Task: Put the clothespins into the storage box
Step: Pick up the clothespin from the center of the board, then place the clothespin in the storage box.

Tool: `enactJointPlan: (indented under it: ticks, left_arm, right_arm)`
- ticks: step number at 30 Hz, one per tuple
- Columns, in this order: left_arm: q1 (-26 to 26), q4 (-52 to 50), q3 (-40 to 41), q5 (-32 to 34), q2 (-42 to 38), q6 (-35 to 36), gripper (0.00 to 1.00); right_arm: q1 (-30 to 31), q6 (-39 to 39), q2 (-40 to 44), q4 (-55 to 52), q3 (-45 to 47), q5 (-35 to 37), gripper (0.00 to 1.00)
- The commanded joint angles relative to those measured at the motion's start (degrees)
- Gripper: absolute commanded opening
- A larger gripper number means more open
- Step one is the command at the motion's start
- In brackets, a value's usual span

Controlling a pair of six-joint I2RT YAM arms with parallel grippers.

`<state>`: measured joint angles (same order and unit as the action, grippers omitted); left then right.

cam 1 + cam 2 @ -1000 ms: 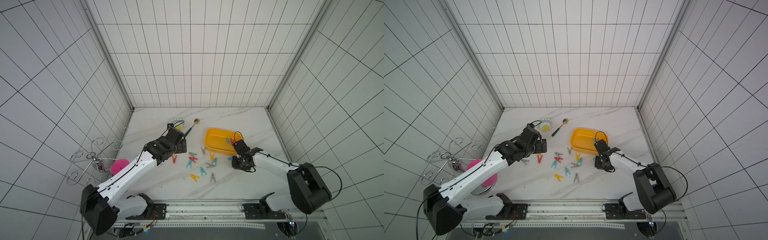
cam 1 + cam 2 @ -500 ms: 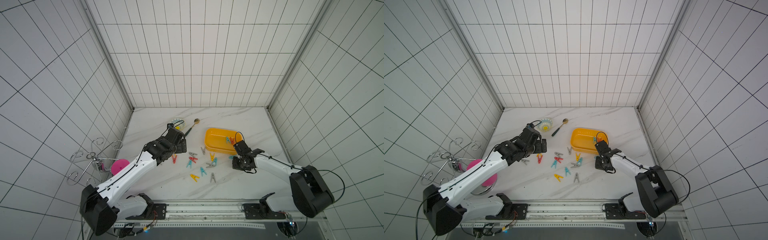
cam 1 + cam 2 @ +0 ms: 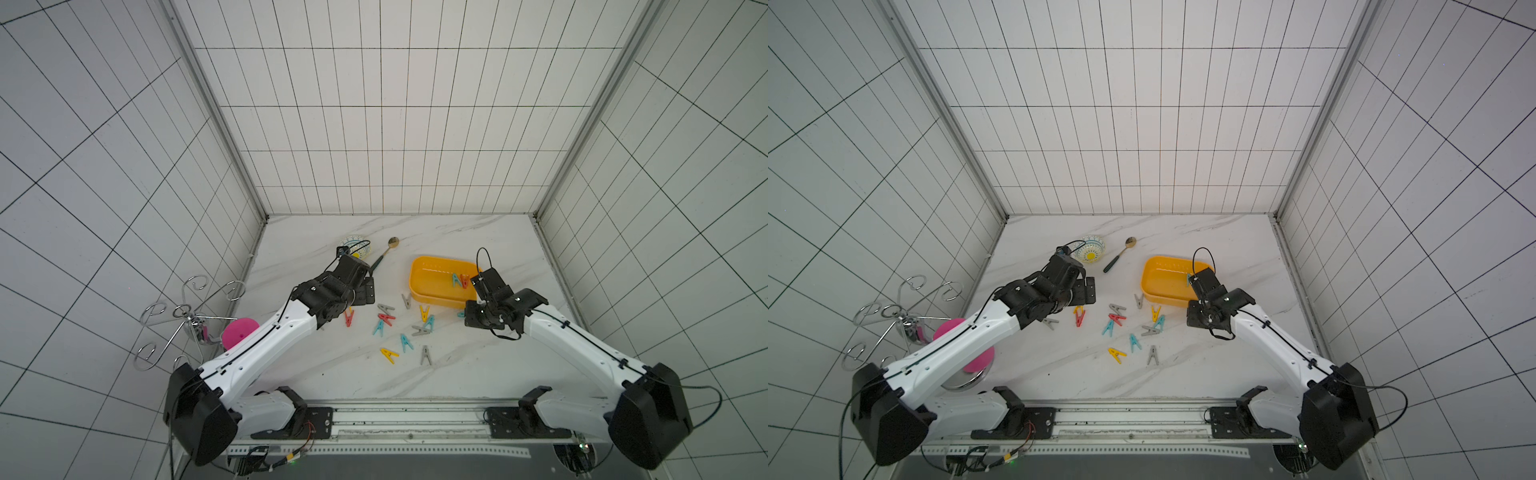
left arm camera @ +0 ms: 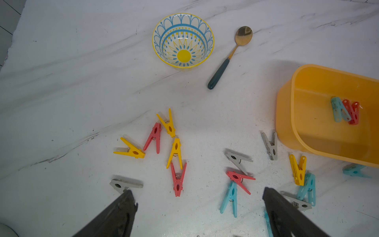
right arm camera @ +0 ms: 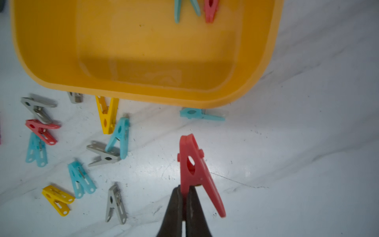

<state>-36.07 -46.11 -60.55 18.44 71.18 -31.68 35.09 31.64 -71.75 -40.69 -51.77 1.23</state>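
The yellow, round-cornered storage box (image 3: 436, 302) is seen right of centre, one teal clothespin (image 4: 338, 109) and one red clothespin (image 4: 352, 112) inside. Perhaps seventeen loose clothespins (image 4: 178, 180), partly hidden, are scattered to its left. One red A-shaped peg (image 5: 192, 164) is pinched by the right gripper (image 5: 185, 190); the left gripper (image 4: 198, 191) is spread wide.

In the right wrist view the box (image 5: 143, 96) runs off the top edge, cutting short the teal peg (image 5: 177, 12) and red peg (image 5: 210, 10) inside. Its rim hides most of a grey peg (image 5: 75, 97) and the leg ends of a yellow peg (image 5: 106, 117). One leg of the held peg (image 5: 194, 164) vanishes between the fingers (image 5: 172, 211) of the right tool (image 5: 185, 189), themselves cut by the bottom edge. In both top views the wrist hides that tool's tip. In a top view the left arm (image 3: 270, 340) covers part of the bowl (image 3: 348, 241) and a pink thing (image 3: 239, 332).
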Motion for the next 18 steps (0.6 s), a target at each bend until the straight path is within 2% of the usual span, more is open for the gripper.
enactJointPlan:
  ticks: [1,9,18]
  left_arm:
    - [-0.27,0.95,-1.67,0.62,0.80,0.44,0.98]
    - [-0.23,1.06,-2.87,1.70,2.80,1.16,0.98]
    - [-0.28,0.14,-4.88,2.58,5.91,1.80,0.98]
  right_arm:
    - [0.27,-3.70,-6.48,-0.97,-8.36,2.36,0.05]
    - [-2.85,-10.08,-26.16,-0.73,-25.09,0.09,0.06]
    - [-6.41,-9.95,-39.27,1.88,-33.01,-3.70,0.07]
